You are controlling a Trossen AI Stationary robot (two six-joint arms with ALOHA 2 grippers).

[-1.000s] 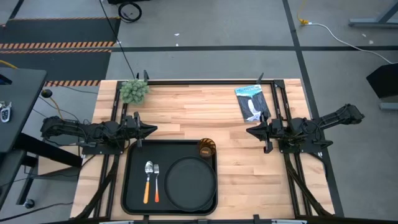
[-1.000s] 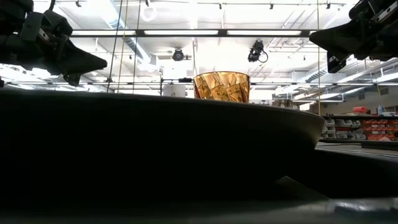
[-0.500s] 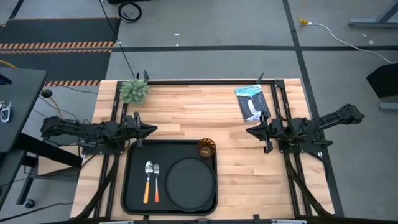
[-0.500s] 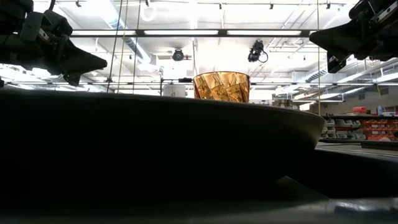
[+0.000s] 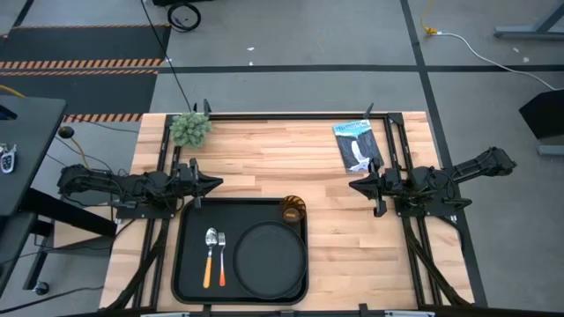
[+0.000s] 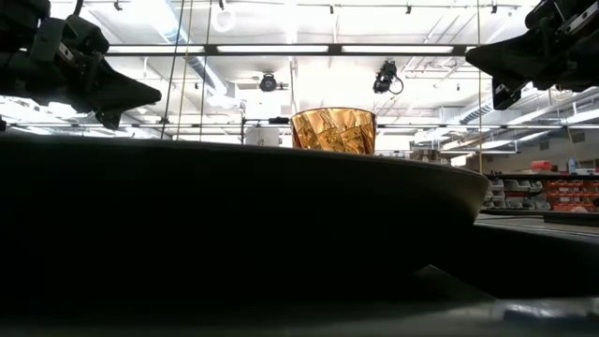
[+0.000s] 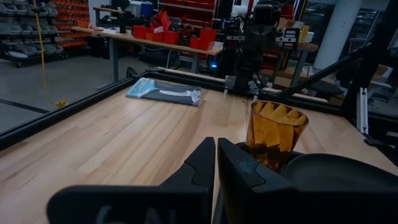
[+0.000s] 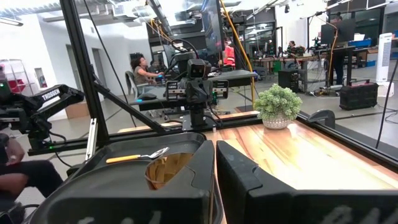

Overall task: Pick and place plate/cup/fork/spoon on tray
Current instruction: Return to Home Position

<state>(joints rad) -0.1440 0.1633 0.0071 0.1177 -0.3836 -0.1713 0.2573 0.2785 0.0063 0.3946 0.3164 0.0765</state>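
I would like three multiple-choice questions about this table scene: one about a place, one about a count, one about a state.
1. Where does the translucent amber cup stand?
A. the black rectangular tray's far right corner
B. on the bare wood
C. on the round black plate

2. How many utensils lie on the tray?
A. one
B. two
C. four

3. How is the left gripper?
A. holding the cup
B. shut, empty
C. wide open

Answers: 1 A, the high view shows it; 2 B, orange-handled spoon and slim fork; 3 B, fingers together in the left wrist view.
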